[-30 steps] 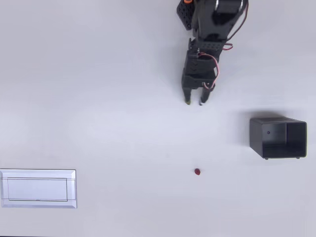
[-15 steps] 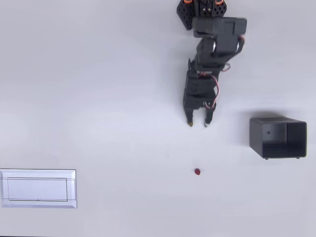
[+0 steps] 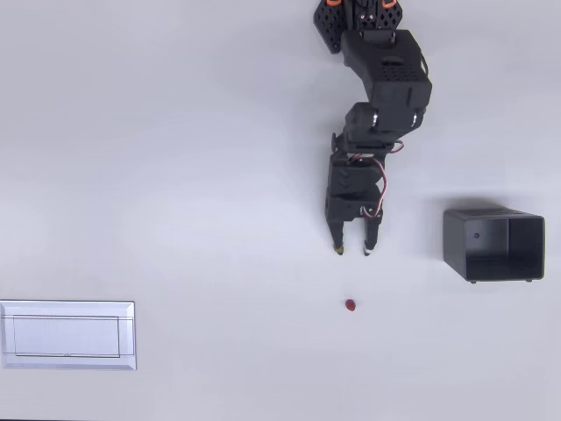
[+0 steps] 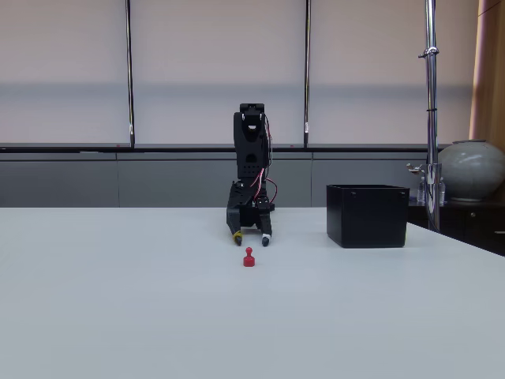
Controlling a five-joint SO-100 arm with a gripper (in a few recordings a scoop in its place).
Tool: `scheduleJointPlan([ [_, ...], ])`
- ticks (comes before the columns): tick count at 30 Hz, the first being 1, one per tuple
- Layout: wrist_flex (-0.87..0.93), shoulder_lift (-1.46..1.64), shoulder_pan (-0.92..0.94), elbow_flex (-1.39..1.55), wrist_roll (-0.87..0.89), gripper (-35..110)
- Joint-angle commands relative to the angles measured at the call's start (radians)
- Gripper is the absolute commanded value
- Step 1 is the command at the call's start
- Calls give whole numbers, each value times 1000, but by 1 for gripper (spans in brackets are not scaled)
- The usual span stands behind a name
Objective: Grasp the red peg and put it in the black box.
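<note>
Approach step: claw [image 3: 353, 252], narrowly parted and empty, near red peg [image 3: 351, 305]; next, lower around peg; black box [image 3: 493, 245] beside.

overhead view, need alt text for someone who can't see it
A black arm reaches down from the top, its open gripper just above a red peg on a white table. A black box sits right, a white tray lower left.

Looks like an office or lab room: long plain white table [image 4: 118, 316], wall of drawn pale roller blinds [image 4: 213, 71] split by dark vertical window frames, grey sill cabinets below. Metal stand pole [image 4: 431, 103] at right, round grey ceramic jar [image 4: 472, 170] on side counter. Bare, tidy, evenly lit.
</note>
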Motion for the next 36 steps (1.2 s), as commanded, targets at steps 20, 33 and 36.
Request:
scheduleJointPlan([
  [20,173,206,-21,465,-34,17],
  [33,176,268,-14,568,-55,23],
  [36,178,285,-6,595,-55,24],
])
